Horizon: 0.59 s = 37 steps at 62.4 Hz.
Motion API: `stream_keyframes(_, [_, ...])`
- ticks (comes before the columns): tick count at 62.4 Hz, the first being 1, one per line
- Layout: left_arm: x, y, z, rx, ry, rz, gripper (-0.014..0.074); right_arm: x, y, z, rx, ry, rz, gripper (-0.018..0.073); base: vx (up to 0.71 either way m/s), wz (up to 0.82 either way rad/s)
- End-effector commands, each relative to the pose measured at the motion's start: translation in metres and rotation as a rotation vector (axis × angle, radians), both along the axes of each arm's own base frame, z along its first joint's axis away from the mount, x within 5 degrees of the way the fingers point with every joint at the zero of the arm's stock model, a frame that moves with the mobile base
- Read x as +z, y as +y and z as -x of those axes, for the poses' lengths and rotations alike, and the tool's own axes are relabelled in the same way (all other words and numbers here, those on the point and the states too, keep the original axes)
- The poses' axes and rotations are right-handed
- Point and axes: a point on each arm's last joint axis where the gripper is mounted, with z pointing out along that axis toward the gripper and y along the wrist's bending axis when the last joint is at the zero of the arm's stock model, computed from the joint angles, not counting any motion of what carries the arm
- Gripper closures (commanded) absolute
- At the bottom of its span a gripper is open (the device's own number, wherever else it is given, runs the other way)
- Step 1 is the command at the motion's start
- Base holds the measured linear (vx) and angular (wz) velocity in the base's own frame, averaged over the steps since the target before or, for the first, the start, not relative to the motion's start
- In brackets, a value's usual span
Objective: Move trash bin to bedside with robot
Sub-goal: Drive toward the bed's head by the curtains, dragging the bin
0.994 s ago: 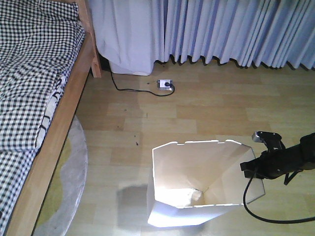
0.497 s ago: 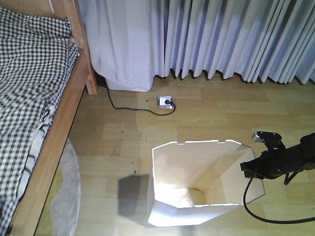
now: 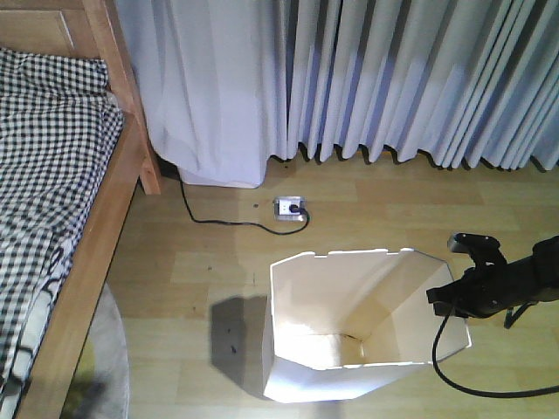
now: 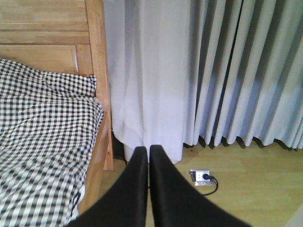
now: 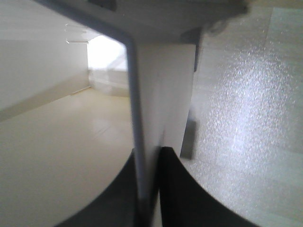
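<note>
The white trash bin [image 3: 349,288] stands on the wood floor at bottom centre of the front view, its cream inside showing. My right gripper [image 3: 439,298], on a slim black arm with a trailing cable, is shut on the bin's right rim. In the right wrist view the thin bin wall [image 5: 163,85] runs between the closed fingers of the right gripper [image 5: 150,153]. The bed [image 3: 96,262] with check bedding [image 3: 44,148] lies to the left, a stretch of floor apart from the bin. My left gripper [image 4: 147,150] is shut on nothing, facing the curtains.
Pale curtains [image 3: 393,78] hang to the floor along the far wall. A power socket block [image 3: 290,208] with a black cable lies on the floor between bin and curtains. A grey round rug [image 3: 109,367] edges out beside the bed frame.
The whole view has advanced toward the curtains: bed, socket block and curtains slid down and left in the frame. The bin and right gripper keep the same place in the frame, still clamped together.
</note>
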Motion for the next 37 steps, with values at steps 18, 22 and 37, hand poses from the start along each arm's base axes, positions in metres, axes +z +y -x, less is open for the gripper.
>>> stream_keyframes(18, [-0.0027, -0.0003, -0.0011, -0.004, -0.053, 0.014, 0.0602, 0.0308, 0.0113, -0.0141, -0.005, -0.098, -0.178, 0.0566, 0.25, -0.02])
stream_keyframes(22, [-0.0027, -0.0003, -0.0011, -0.004, -0.053, 0.014, 0.0602, 0.0308, 0.0113, -0.0141, -0.005, -0.098, -0.178, 0.0566, 0.25, -0.04])
stream_keyframes(37, [-0.0027, -0.0003, -0.0011, -0.004, -0.053, 0.014, 0.0602, 0.0308, 0.0113, -0.0141, -0.005, -0.098, -0.178, 0.0566, 0.26, -0.04])
